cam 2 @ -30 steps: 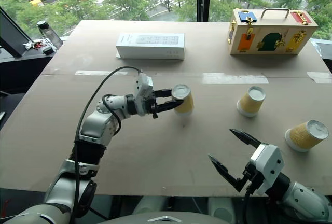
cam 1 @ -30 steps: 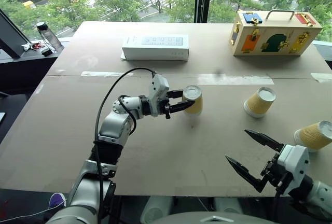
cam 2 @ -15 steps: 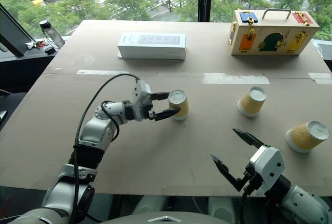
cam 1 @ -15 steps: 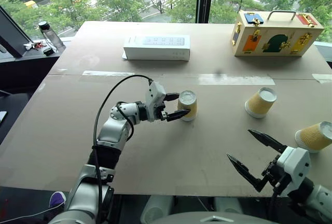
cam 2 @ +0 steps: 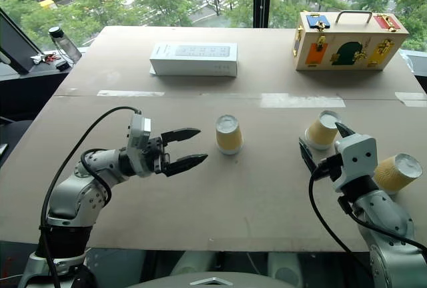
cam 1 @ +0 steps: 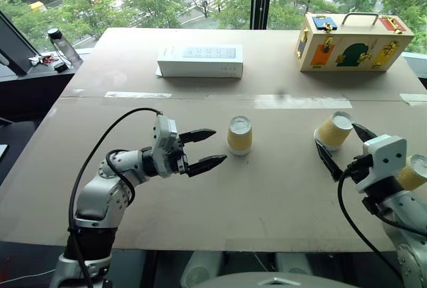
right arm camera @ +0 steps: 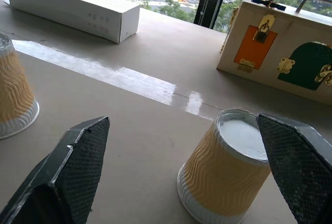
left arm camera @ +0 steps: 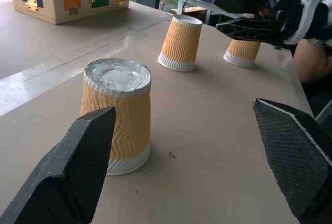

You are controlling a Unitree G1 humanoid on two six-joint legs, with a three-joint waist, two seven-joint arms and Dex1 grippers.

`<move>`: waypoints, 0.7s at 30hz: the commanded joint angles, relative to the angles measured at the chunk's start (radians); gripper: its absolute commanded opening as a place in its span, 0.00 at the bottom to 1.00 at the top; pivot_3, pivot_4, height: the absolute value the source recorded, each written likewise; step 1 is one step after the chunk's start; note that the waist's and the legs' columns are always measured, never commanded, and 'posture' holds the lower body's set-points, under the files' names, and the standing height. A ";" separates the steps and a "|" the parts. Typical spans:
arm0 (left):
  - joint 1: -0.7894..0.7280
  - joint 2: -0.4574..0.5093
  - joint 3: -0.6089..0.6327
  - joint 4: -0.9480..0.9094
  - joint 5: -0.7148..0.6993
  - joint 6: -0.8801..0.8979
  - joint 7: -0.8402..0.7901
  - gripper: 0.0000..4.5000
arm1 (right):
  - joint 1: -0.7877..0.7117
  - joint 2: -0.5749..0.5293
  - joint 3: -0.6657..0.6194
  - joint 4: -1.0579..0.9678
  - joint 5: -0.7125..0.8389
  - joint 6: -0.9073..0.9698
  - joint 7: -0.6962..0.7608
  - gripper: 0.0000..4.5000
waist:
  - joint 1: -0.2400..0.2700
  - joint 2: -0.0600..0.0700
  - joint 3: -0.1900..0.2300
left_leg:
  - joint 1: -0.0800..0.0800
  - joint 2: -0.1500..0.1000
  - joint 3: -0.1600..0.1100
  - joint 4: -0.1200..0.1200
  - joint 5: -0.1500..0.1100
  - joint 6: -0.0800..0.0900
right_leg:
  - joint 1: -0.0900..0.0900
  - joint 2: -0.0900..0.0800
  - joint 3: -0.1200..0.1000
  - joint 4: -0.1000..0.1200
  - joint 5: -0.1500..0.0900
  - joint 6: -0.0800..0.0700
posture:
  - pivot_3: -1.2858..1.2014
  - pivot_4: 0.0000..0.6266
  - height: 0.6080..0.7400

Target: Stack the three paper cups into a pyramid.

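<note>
A: Where do the three paper cups stand?

B: All upside down on the table, rim down, and well apart. The middle cup stands alone near the table's centre. The second cup is off to the robot's right, and the far cup is beyond it, partly hidden behind the right arm. No pyramid yet; nothing touches anything else.

A: And the pincers?

B: The left gripper has its fingers spread wide and holds nothing; it hangs just beside the middle cup, pointing at it but clear of it. The right gripper is also spread and empty, with the second cup just ahead, between the lines of its two fingers in the right wrist view.

A: So the step in hand?

B: It looks like the right arm fetching the second cup to set it beside the middle one. To do that well, the robot should centre the cup between the fingers, close on the ribbed wall rather than the white rim, and squeeze lightly, since thin paper will probably crush. It should set the cup down close enough to the middle cup that the third can bridge both bases
</note>
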 commanded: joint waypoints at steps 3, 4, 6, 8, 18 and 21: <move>0.037 0.019 0.045 -0.114 -0.067 -0.001 0.000 0.97 | -0.196 0.055 -0.050 0.071 -0.030 0.197 -0.152 1.00 | -0.003 0.001 0.000 | 0.000 0.000 0.002 0.000 0.000 0.000 | 0.000 0.000 0.001 0.000 0.000 -0.001 | 0.52 0.24 1.00; 0.039 0.032 0.052 -0.117 -0.088 0.007 -0.024 0.97 | -0.236 0.077 -0.059 0.095 -0.023 0.235 -0.174 1.00 | -0.001 0.001 0.001 | 0.000 0.000 0.001 0.000 0.000 0.000 | 0.000 0.000 0.001 0.000 0.000 -0.001 | 0.52 0.24 1.00; 0.041 0.048 0.060 -0.120 -0.113 0.018 -0.046 0.97 | -0.284 0.099 -0.068 0.129 -0.022 0.282 -0.198 1.00 | -0.004 0.002 0.001 | 0.000 0.000 0.001 -0.001 0.000 0.000 | -0.001 0.001 0.001 0.000 0.001 -0.001 | 0.52 0.24 1.00; 0.039 0.062 0.059 -0.122 -0.135 0.032 -0.055 0.97 | -0.311 0.089 -0.055 0.172 -0.044 0.287 -0.195 1.00 | -0.005 0.004 0.002 | -0.001 0.001 0.001 -0.001 0.000 0.000 | -0.001 0.001 0.001 0.000 0.001 -0.001 | 0.52 0.24 1.00; 0.055 0.011 0.073 -0.116 -0.085 -0.056 0.030 1.00 | -0.306 0.071 -0.039 0.179 -0.015 0.245 -0.114 0.49 | -0.007 0.004 0.002 | -0.001 0.000 0.002 -0.001 0.000 0.000 | -0.002 0.001 0.002 0.000 0.001 -0.001 | 0.52 0.24 1.00; 0.099 0.025 0.101 -0.080 -0.129 -0.037 -0.023 1.00 | -0.288 0.052 -0.008 0.107 0.067 0.198 0.010 0.49 | -0.012 0.005 0.003 | -0.001 0.000 0.003 -0.001 0.000 0.000 | -0.002 0.001 0.003 -0.001 0.001 -0.001 | 0.52 0.24 1.00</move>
